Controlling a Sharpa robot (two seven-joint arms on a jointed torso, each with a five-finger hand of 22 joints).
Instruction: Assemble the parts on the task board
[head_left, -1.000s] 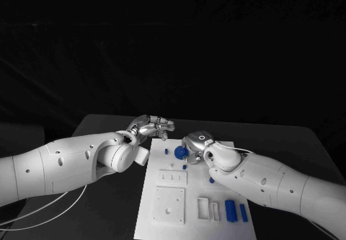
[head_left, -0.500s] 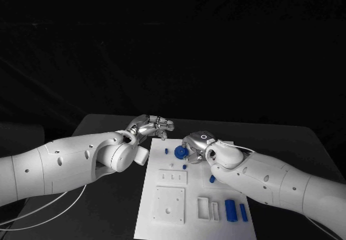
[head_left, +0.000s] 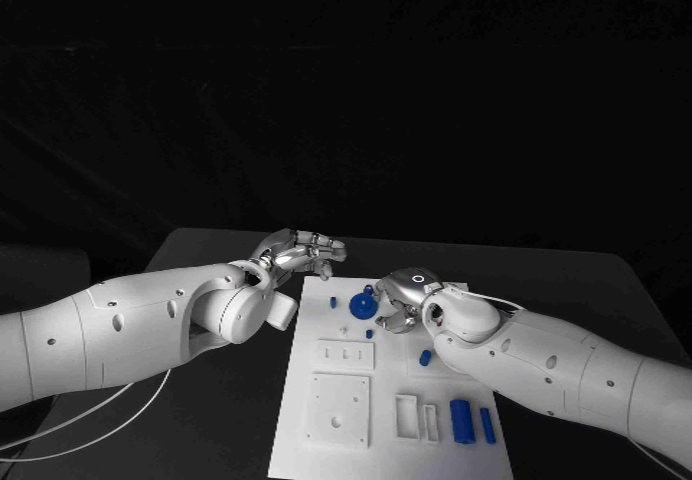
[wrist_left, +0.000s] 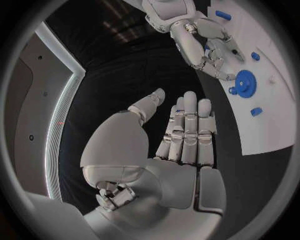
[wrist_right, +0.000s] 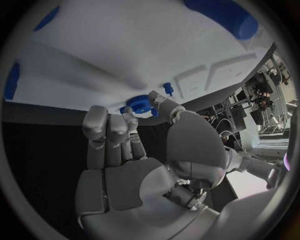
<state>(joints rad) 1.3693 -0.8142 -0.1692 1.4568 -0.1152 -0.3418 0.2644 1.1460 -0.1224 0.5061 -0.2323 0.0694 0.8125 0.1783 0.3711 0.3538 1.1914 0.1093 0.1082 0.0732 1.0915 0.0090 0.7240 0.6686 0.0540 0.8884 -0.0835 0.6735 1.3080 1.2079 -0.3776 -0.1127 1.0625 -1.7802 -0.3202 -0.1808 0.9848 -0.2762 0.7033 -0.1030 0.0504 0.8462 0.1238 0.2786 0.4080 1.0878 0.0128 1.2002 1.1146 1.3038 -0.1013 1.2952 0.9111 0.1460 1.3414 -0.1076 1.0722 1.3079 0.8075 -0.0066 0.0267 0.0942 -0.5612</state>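
White task board at lower centre of head view, left hand above its top-left corner, fingers straight and together, empty, right hand fingers touching blue gear near board's top, grip unclear

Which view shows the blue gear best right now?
The left wrist view: the blue gear is seen whole there on the task board, teeth visible, just off the right hand fingertips. In the head view the gear is small beside that hand. The right wrist view has it partly behind fingers.
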